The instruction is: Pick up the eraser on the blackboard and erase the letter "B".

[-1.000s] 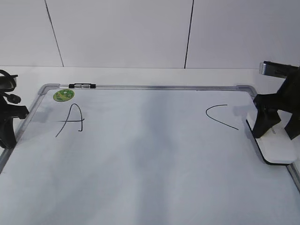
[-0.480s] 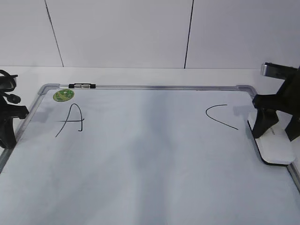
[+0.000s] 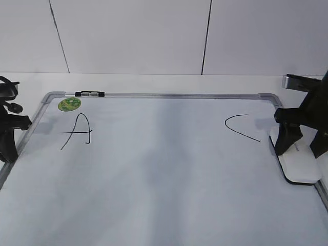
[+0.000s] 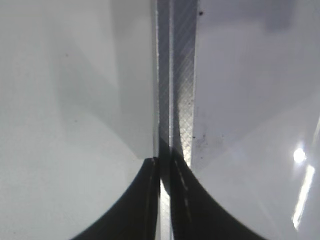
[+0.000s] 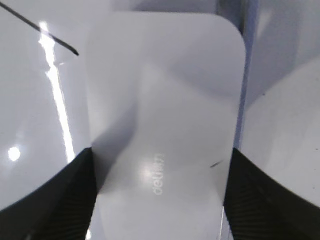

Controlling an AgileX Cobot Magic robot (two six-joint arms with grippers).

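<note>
The eraser lies flat at the blackboard's right edge, just right of the "C". The right gripper straddles it, fingers spread against both long sides. The left gripper is pressed together over the board's left frame.

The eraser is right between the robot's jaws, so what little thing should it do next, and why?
Probably open the right jaws to let go of the eraser, then lift away. The right gripper straddles the eraser, its jaws at both long sides. No "B" shows on the blackboard, only A and C, so the wiping looks finished.
</note>
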